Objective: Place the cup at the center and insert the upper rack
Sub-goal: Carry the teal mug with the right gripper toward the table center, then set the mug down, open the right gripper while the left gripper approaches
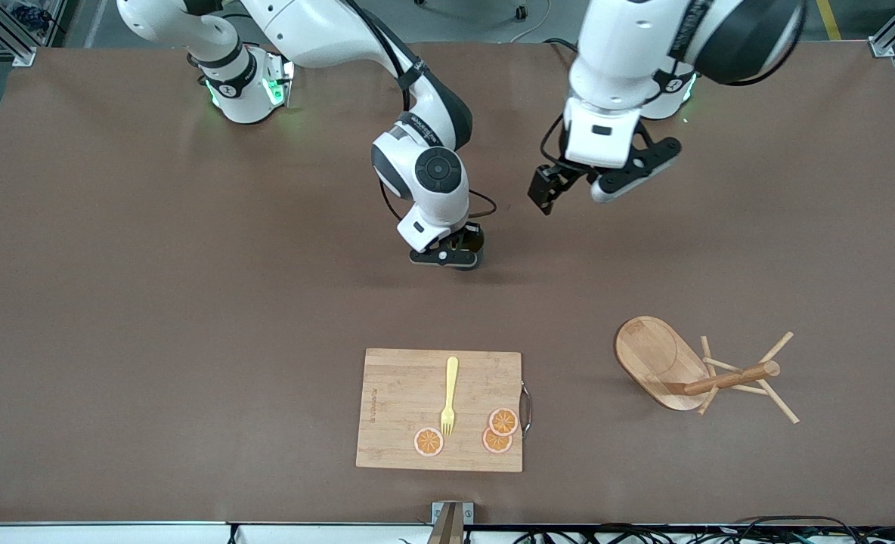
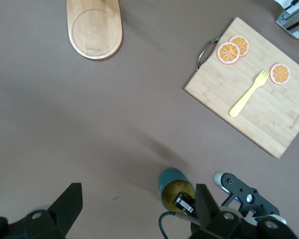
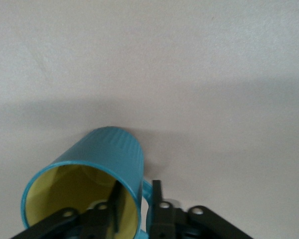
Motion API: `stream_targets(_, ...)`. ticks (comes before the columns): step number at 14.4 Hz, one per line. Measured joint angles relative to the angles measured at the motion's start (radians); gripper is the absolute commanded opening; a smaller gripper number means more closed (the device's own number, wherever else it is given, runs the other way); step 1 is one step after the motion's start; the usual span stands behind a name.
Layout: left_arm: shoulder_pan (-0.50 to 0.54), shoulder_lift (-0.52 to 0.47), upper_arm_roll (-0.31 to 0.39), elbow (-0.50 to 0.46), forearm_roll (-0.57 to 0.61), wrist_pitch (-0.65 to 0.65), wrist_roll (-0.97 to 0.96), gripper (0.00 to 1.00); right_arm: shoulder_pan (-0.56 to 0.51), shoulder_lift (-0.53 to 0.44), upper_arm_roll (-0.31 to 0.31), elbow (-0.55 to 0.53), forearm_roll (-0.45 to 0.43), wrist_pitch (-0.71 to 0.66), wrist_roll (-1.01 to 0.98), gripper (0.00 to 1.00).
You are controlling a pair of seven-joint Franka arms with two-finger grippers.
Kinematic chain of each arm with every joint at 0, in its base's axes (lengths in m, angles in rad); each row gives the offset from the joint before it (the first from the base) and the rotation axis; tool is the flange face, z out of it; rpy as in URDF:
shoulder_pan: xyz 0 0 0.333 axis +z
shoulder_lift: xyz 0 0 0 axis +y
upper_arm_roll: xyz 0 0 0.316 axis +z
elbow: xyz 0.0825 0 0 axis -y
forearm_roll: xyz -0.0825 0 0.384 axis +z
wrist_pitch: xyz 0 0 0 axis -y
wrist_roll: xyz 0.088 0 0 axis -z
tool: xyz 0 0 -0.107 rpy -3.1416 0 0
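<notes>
Nearest the front camera, a bamboo cutting board (image 1: 402, 393) is lying flat, carrying a yellow fork (image 1: 449, 397) and three orange slices (image 1: 497, 431), with a metal handle on its edge toward the left arm's end of the table. Beside it, toward that same end, the upper rack (image 1: 663, 363) is lying tipped on its side, its oval base standing on edge and its central post and crossing pegs pointing toward the left arm's end. Farther from the camera, near the middle of the table, the right gripper (image 1: 455, 253) is reaching down at the cup (image 3: 107, 164), which is standing upright on the table; the right wrist view is showing one finger inside the yellow interior and the other outside against the teal wall by the handle, so the jaws are straddling the rim, though whether they are pressing it or letting go cannot be told. The left gripper (image 1: 572, 185) is hovering over bare table with its fingers spread wide and holding nothing, that arm moving.
</notes>
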Motion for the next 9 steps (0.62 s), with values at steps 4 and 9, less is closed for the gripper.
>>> stream_targets(4,-0.104,0.040,-0.015,-0.036,0.137,0.011,-0.157,1.00,-0.014,-0.001,-0.010,0.023,0.000,-0.005,-0.032,1.00)
stream_targets(9,-0.212,0.085,-0.016,-0.074,0.311,0.012,-0.378,1.00,-0.068,-0.046,-0.013,0.070,0.004,-0.115,-0.158,1.00)
